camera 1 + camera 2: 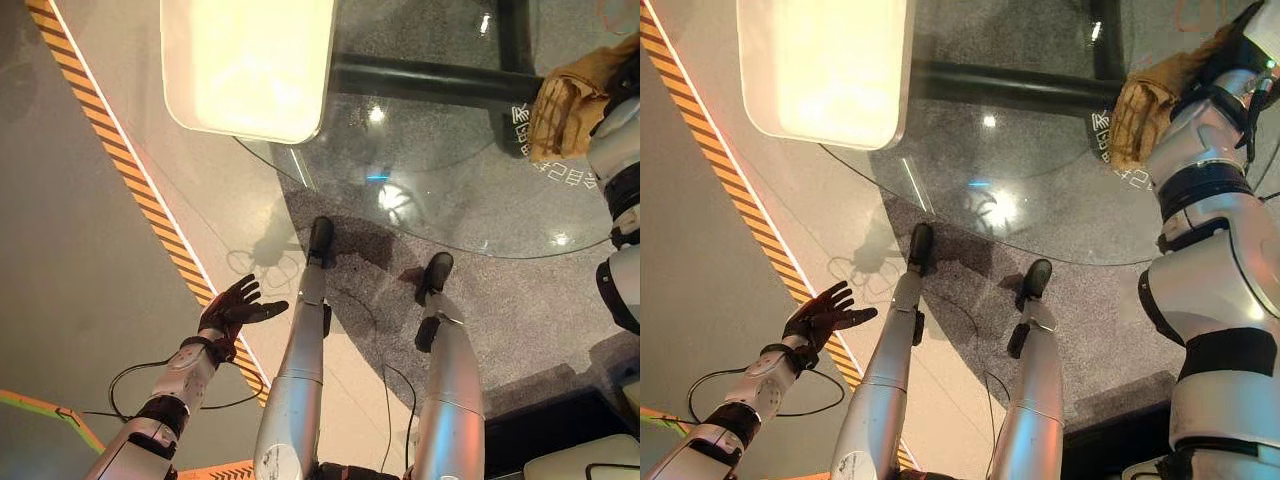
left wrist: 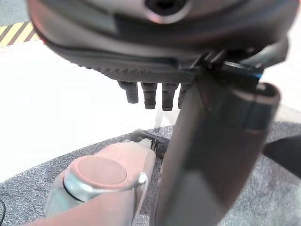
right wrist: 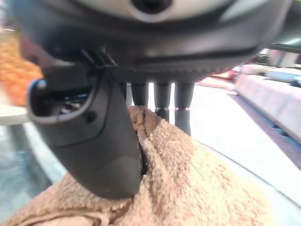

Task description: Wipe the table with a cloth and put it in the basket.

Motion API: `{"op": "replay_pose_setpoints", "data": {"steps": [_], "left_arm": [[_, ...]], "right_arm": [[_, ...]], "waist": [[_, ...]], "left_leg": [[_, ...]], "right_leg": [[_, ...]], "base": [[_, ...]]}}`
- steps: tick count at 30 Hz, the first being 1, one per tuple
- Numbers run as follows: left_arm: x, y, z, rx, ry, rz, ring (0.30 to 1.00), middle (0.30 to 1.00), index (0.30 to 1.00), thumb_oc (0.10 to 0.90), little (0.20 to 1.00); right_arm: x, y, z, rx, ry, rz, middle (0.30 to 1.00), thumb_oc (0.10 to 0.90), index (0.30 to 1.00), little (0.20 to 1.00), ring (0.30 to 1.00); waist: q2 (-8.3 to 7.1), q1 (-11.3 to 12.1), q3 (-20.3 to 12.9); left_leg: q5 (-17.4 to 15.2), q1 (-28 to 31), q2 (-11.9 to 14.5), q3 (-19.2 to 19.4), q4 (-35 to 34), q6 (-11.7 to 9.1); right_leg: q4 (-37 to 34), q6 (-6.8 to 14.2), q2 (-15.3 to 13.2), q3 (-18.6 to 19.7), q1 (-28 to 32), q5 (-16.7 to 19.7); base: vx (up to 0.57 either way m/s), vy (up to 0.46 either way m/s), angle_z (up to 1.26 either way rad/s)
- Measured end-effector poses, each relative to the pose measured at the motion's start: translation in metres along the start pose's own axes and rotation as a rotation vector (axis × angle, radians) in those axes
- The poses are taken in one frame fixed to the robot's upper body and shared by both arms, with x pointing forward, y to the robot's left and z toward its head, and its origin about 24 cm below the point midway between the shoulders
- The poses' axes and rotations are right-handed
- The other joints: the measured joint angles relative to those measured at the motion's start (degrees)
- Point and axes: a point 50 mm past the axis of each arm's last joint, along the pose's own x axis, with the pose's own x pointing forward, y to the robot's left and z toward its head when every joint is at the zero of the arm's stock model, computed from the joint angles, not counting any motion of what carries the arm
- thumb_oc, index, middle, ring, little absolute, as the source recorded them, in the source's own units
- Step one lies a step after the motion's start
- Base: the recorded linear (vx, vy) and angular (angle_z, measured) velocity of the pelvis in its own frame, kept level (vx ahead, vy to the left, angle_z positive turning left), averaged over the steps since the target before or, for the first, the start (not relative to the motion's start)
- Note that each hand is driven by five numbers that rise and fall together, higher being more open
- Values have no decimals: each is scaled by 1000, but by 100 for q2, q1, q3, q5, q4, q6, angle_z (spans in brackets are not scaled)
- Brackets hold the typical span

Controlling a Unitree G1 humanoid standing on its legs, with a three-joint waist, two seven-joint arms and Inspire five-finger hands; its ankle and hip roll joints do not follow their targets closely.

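Note:
A tan fluffy cloth (image 1: 1145, 115) hangs bunched over the far right part of the round glass table (image 1: 450, 210). My right hand (image 3: 94, 141) is shut on the cloth (image 3: 188, 183), with the thumb pressed into the pile and the fingers (image 3: 162, 96) reaching past it. Low at the left, my left hand (image 1: 235, 310) hovers over the floor, away from the table, with its fingers (image 2: 150, 96) straight and spread and nothing in it. A white rounded container (image 1: 250, 65) stands at the table's far left edge; I cannot tell whether it is the basket.
A black bar of the table's frame (image 1: 430, 80) shows through the glass. A yellow-and-black striped line (image 1: 130, 170) runs slantwise across the floor on the left. Grey carpet (image 1: 520, 320) lies under and in front of the table.

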Motion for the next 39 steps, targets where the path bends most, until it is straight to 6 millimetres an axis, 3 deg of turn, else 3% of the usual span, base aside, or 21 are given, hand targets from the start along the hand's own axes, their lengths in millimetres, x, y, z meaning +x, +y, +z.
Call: {"op": "replay_pose_setpoints", "data": {"steps": [7,12,29,39], "left_arm": [[1,3,2,-12,-2,13,900,900,900,800,900],[0,6,-1,-11,16,24,900,900,900,800,900],[1,0,-4,-24,3,16,900,900,900,800,900],[2,-13,-14,-29,16,-10,900,900,900,800,900]], "right_arm": [[1,0,-1,28,-1,-4,300,100,300,200,300],[-2,-1,10,49,-72,-11,300,100,300,200,300],[-35,8,76,-6,-422,-29,300,100,300,200,300],[-71,9,121,-1,-642,10,300,100,300,200,300]], "waist": [[1,1,-1],[3,24,-2],[25,177,-9],[40,256,-8]], "left_leg": [[-12,-22,36,9,-13,38],[7,-15,44,17,-42,11],[12,14,55,26,-54,1],[41,35,59,20,-139,-44]], "right_leg": [[-27,-11,35,0,-24,25],[-56,-17,44,8,-25,37],[-20,-25,42,7,-33,28],[47,-36,35,4,-67,-41]], "base": [[-34,3,-2],[33,-8,-1],[0,0,0],[0,0,0]]}}
